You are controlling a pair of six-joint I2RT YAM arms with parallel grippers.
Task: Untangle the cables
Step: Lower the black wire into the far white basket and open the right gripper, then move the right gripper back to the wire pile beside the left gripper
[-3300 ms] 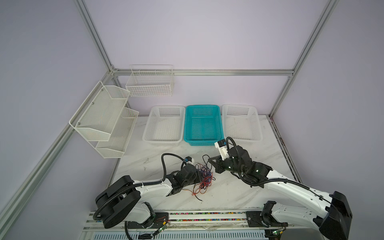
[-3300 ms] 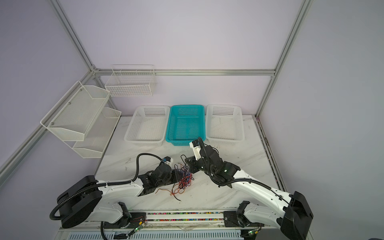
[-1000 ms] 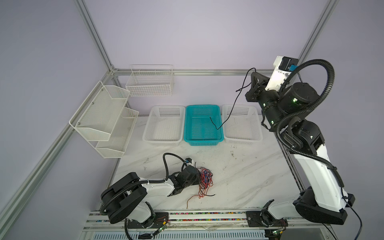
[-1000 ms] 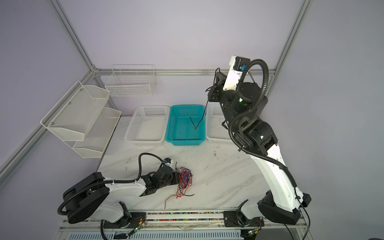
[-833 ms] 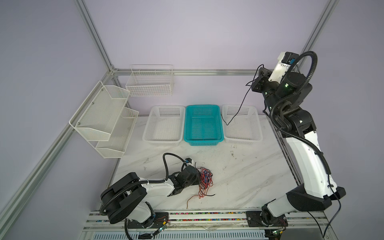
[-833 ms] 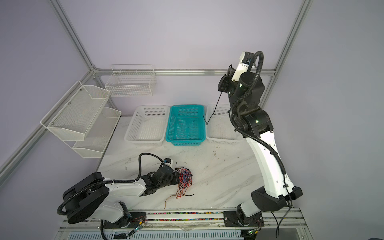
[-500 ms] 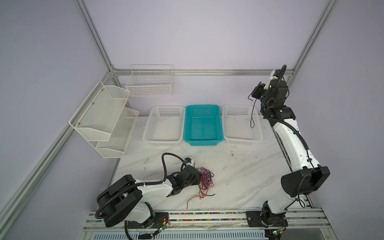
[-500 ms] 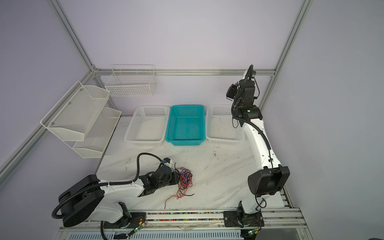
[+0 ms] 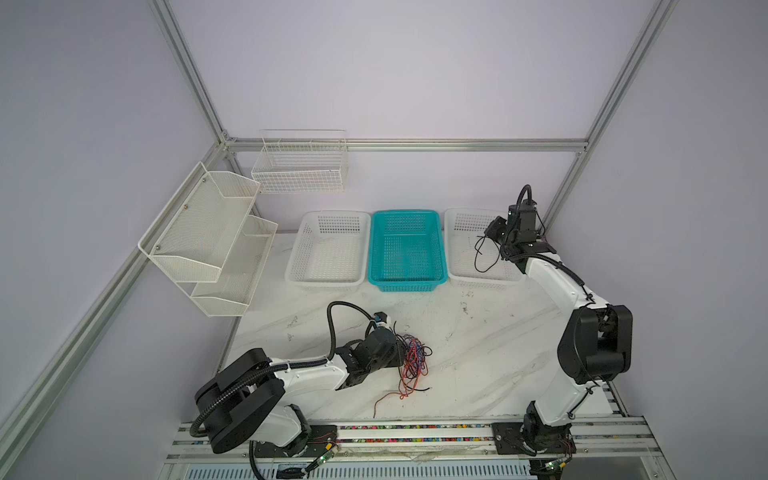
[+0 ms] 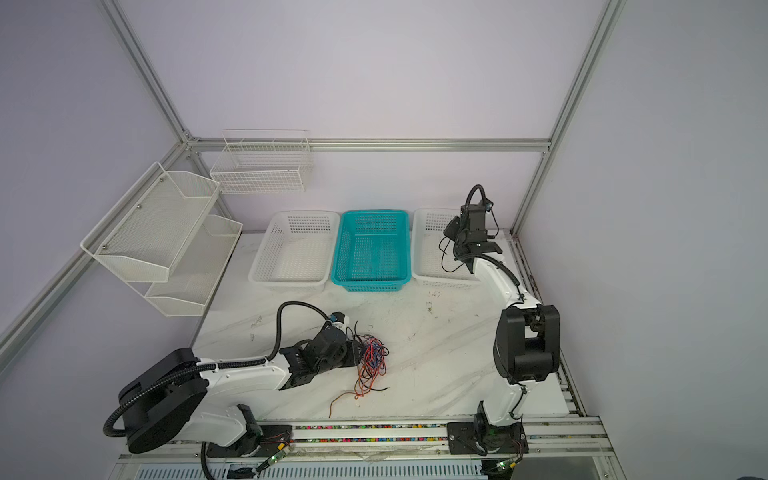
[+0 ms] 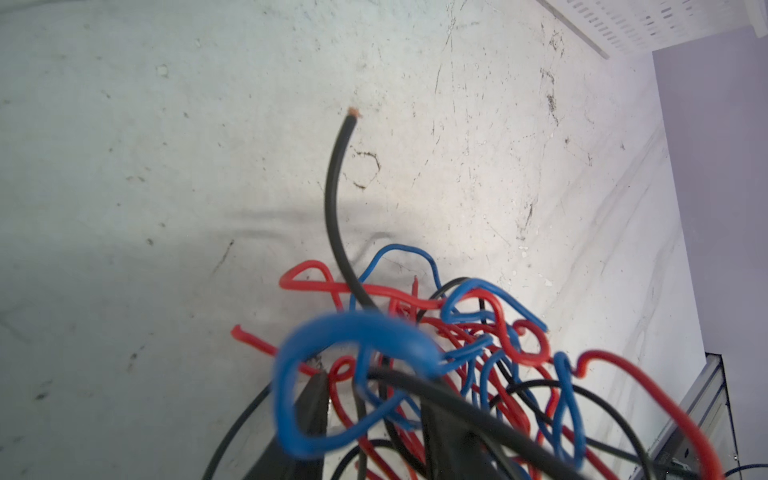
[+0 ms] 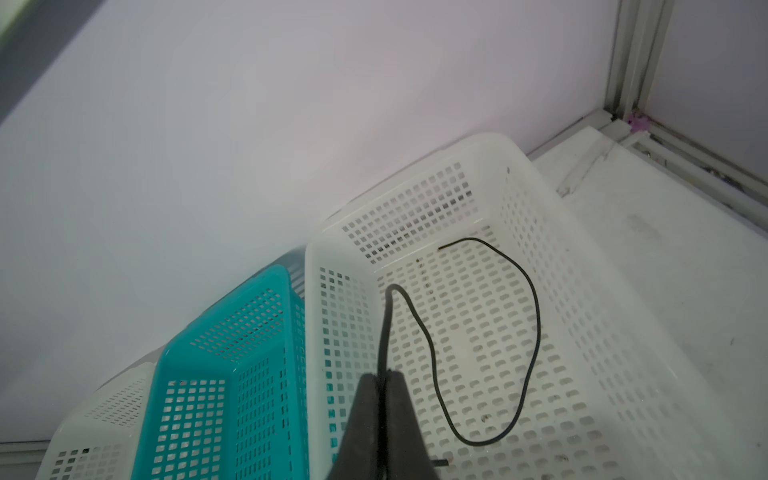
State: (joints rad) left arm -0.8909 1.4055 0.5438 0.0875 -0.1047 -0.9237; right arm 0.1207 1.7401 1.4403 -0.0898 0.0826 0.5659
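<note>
Since a moment ago the right arm has lowered its forearm, so the right gripper now hangs over the white basket at the right end of the row, no longer high against the back wall. Its elbow is bent sharply near the right edge of the table, and the forearm slopes up and back to the wrist.

In the right wrist view the right gripper has its jaws pressed together on the black cable. This wire rises from the tips, bends over and makes a wide loop on the floor of the basket. In both top views the black cable shows dark inside it.

The left arm has stayed low, stretched almost flat over the table at lower centre, with the left gripper pushed into the tangle of cables, which are red, blue and black. In the left wrist view the left gripper has its jaws standing apart, with wires of the tangle lying between them. Some red strands trail toward the lower edge of the table.
</note>
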